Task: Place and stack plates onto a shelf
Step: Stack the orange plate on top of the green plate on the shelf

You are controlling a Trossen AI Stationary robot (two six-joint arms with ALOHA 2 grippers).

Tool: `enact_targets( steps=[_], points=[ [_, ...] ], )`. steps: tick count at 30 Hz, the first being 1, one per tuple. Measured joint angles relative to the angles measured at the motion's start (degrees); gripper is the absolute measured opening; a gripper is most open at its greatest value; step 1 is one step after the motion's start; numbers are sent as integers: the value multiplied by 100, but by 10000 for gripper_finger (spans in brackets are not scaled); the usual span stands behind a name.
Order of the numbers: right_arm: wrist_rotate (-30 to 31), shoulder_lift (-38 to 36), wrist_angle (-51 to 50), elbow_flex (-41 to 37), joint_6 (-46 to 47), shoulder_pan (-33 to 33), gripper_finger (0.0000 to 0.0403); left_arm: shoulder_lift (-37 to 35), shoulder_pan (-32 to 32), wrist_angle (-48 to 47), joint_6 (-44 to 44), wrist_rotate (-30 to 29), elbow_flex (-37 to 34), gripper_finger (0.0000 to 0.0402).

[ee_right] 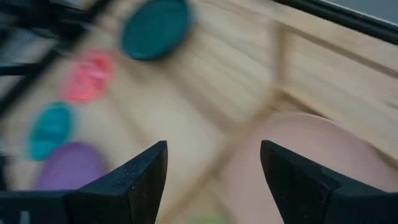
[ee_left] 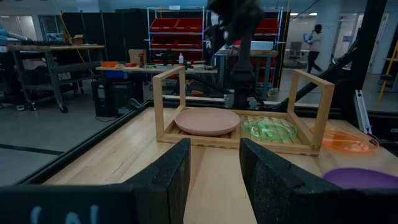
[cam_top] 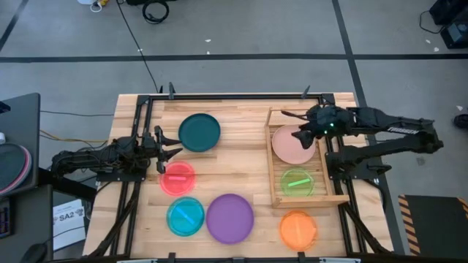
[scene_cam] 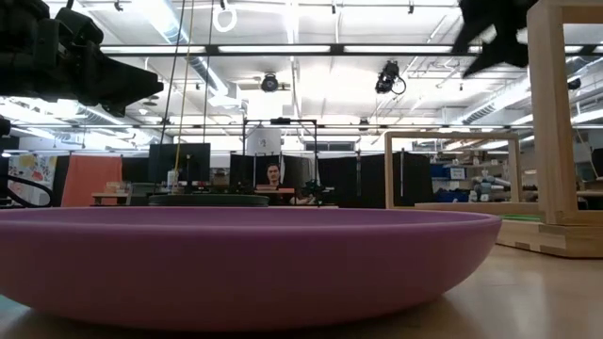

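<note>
The light-wood shelf (cam_top: 272, 169) stands on the table's right half. The pale pink plate (cam_top: 294, 144) lies flat on its far half and the translucent green plate (cam_top: 297, 181) on its near half. My right gripper (cam_top: 292, 126) hovers open above the pink plate's (ee_right: 298, 162) far rim, touching nothing. My left gripper (cam_top: 172, 150) is open near the table's left side, between the dark teal plate (cam_top: 199, 131) and the red-pink plate (cam_top: 178, 177), pointing toward the shelf (ee_left: 239, 134). The cyan (cam_top: 185, 216), purple (cam_top: 229, 218) and orange (cam_top: 297, 229) plates lie flat on the table.
Bare wood lies between the teal plate and the shelf. The orange plate sits just past the shelf's near end, close to the table's near edge. In the low view the purple plate (scene_cam: 245, 259) fills the foreground. A person (ee_left: 314, 46) walks far behind the table.
</note>
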Motion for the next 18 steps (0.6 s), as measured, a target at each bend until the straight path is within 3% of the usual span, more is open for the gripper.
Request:
enact_targets(
  steps=[11,18],
  points=[
    [390,793,2070,119,513,2495,261,1,0,-1,0,1,0,144],
    [1107,1562,1896,610,1116,3821,259,1,0,1,-2,0,0,144]
  ],
)
